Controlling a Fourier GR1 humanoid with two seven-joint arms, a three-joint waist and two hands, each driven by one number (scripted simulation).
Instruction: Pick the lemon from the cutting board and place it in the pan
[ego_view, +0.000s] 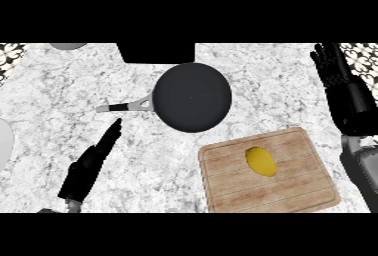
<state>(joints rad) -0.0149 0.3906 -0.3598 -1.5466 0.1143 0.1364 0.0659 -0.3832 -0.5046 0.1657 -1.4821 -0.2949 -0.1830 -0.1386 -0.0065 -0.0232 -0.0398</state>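
Observation:
A yellow lemon (260, 161) lies on the wooden cutting board (295, 187) at the lower right. The dark round pan (193, 97) sits up and to the left of the board, its grey handle (125, 106) pointing left. My right hand (341, 75) stands open at the right edge, fingers up, well above and to the right of the lemon and holding nothing. At the lower left my left hand (92, 162) stays open with straight fingers pointing toward the pan's handle, apart from it.
A black object (156, 52) sits at the counter's far edge just behind the pan. A grey round thing (68, 46) shows at the top left, and a pale curved rim (4, 142) at the left edge. The counter is white marble.

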